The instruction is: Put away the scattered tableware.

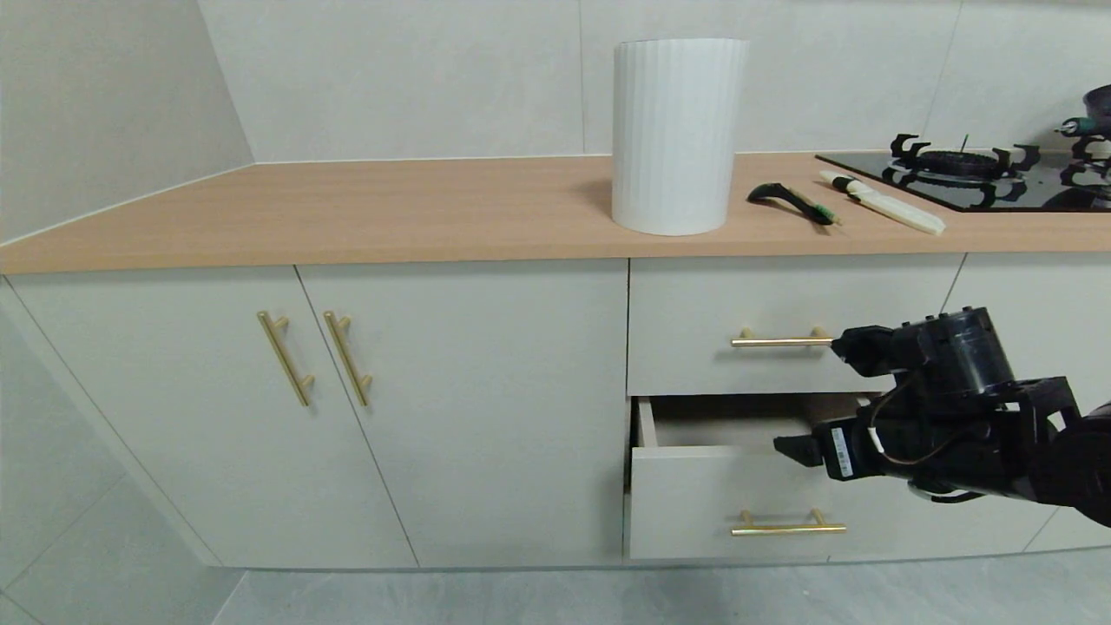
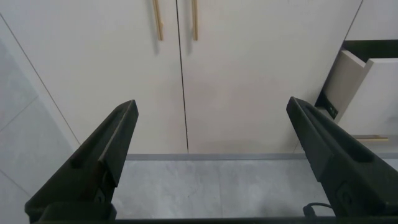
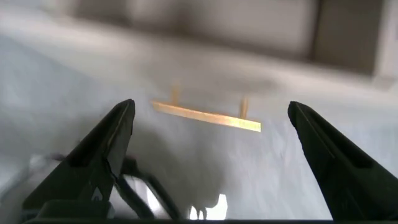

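Barely begun: lower drawer (image 1: pixel 720 486) open, yet black-handled utensil (image 1: pixel 790 201) and white knife (image 1: pixel 881 201) lying on the bench (image 1: pixel 391 204) near the stove (image 1: pixel 963 165), neither picked up, with right gripper (image 1: pixel 809 395) wide and empty before the drawer and left gripper (image 2: pixel 212 109) wide, empty, facing the cupboard doors (image 2: pixel 249 74).

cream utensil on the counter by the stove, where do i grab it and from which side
Probably from above, near mid-length. The cream utensil lies flat on the countertop, long and slim, lying diagonally beside the stove, so open jaws turned across its narrow width should close on its long edges. The black-handled tool lies apart beside it, leaving room.
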Robot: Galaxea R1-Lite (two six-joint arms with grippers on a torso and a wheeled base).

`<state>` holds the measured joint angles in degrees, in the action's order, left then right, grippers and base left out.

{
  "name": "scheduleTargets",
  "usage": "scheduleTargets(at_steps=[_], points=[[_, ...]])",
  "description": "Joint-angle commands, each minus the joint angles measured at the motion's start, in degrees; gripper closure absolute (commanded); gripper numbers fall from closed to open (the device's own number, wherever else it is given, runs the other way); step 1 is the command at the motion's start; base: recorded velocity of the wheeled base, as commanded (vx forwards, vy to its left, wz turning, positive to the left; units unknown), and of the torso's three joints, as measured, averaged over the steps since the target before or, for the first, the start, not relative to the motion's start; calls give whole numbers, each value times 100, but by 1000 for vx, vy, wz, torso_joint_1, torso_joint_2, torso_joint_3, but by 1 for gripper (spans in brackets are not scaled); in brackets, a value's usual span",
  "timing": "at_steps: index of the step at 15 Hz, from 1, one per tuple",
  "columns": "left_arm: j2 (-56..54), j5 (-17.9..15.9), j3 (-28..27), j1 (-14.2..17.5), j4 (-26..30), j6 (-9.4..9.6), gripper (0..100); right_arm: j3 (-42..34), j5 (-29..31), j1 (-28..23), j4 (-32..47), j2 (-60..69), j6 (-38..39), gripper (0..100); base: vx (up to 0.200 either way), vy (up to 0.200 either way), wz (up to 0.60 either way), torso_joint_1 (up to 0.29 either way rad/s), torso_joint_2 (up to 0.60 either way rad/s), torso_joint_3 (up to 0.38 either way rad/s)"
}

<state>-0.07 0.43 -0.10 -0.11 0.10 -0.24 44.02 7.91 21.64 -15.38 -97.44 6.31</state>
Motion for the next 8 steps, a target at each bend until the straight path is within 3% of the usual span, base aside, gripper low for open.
scheduleTargets(at_steps=[1,5,8], points=[[7,1,1,2,-1,-2,0,54,9,16,-237,-29,36,0,0,0,0,0,0,0],[7,1,1,2,-1,-2,0,116,378,16,-1274,-1304,151,0,0,0,0,0,0,0],[7,1,1,2,-1,-2,0,168,457,-19,-1494,-1691,230,0,0,0,0,0,0,0]])
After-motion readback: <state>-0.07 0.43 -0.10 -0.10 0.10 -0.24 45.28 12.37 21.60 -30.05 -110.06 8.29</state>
